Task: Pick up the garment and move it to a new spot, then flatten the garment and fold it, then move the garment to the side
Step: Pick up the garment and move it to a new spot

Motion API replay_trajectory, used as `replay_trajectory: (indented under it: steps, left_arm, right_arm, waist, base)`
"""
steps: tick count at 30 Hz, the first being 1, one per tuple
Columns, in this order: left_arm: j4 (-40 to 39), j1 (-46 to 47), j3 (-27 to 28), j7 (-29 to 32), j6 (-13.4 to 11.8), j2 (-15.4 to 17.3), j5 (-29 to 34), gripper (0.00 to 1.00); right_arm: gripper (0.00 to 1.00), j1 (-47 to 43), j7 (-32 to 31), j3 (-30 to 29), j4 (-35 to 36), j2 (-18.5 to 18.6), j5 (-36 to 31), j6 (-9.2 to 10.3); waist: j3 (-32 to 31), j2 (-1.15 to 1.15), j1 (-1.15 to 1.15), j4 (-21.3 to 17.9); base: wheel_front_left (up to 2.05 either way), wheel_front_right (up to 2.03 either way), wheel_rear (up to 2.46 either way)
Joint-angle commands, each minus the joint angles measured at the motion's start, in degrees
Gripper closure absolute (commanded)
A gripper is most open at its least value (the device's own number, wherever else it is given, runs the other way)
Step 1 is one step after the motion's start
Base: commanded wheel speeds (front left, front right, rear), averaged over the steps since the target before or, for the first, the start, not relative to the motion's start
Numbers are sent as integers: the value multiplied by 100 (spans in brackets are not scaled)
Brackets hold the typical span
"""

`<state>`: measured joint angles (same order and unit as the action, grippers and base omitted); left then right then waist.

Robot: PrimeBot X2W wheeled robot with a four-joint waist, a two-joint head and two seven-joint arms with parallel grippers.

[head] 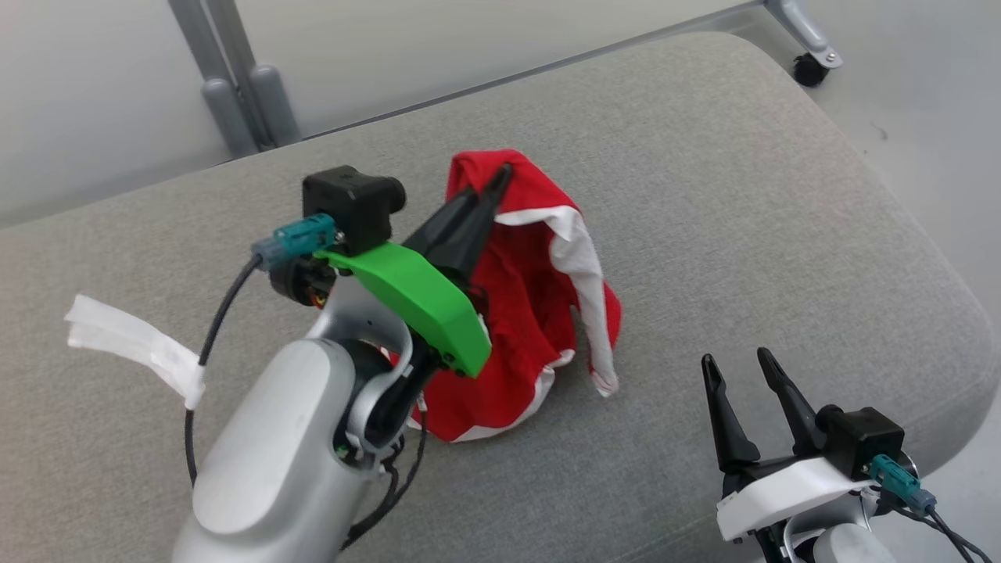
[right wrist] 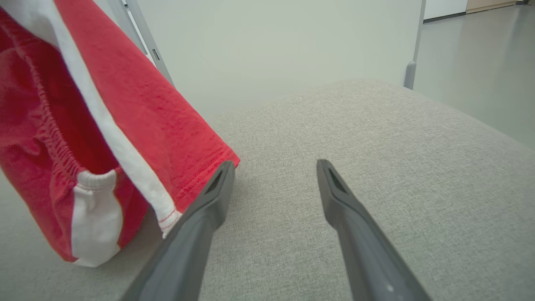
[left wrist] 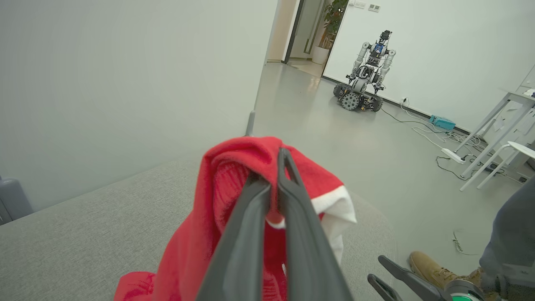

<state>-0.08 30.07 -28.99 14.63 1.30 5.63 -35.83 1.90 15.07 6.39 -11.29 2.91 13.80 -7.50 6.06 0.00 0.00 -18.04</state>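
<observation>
The garment (head: 532, 313) is red with white trim and hangs in a bunch above the grey cushion (head: 743, 195). My left gripper (head: 500, 176) is shut on its top edge, and its lower folds reach down to the cushion. In the left wrist view the two dark fingers (left wrist: 288, 196) pinch the red garment (left wrist: 209, 217) between them. My right gripper (head: 735, 363) stands open at the lower right, apart from the cloth. In the right wrist view the open right gripper (right wrist: 273, 169) hovers over bare cushion, with the garment (right wrist: 138, 108) hanging just to its left.
A strip of white tape (head: 133, 340) hangs from my left arm's cable. Grey metal frame legs (head: 235, 86) and a caster wheel (head: 809, 70) stand beyond the cushion. Another wheeled robot (left wrist: 363, 79), floor cables and a person's boot (left wrist: 430, 269) show in the left wrist view.
</observation>
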Motion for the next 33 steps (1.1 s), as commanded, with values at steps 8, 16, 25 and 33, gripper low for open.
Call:
replay_trajectory:
  steps: [8, 16, 25, 33]
  left_arm:
    - [2188, 750, 1007, -843, -464, 458, 190, 100]
    - [4203, 1074, 1224, -1392, -418, 703, 246, 100]
    - [4981, 1165, 1331, -2521, -134, 366, 111, 0]
    - [4134, 92, 1311, -2982, -130, 192, 493, 0]
  right_arm:
    - [0, 159, 16, 144, 48, 1, 72, 2]
    - [0, 233, 16, 206, 26, 1, 31, 2]
    - [0, 184, 16, 139, -22, 3, -27, 2]
    - [0, -35, 16, -120, 72, 5, -275, 2]
  waist:
    - [480, 0, 0, -446]
    - [763, 0, 0, -441]
    - [588, 0, 0, -119]
    - [42, 0, 0, 366]
  base:
    - [0, 0, 0]
    - [0, 0, 0]
    - [0, 0, 0]
    - [0, 0, 0]
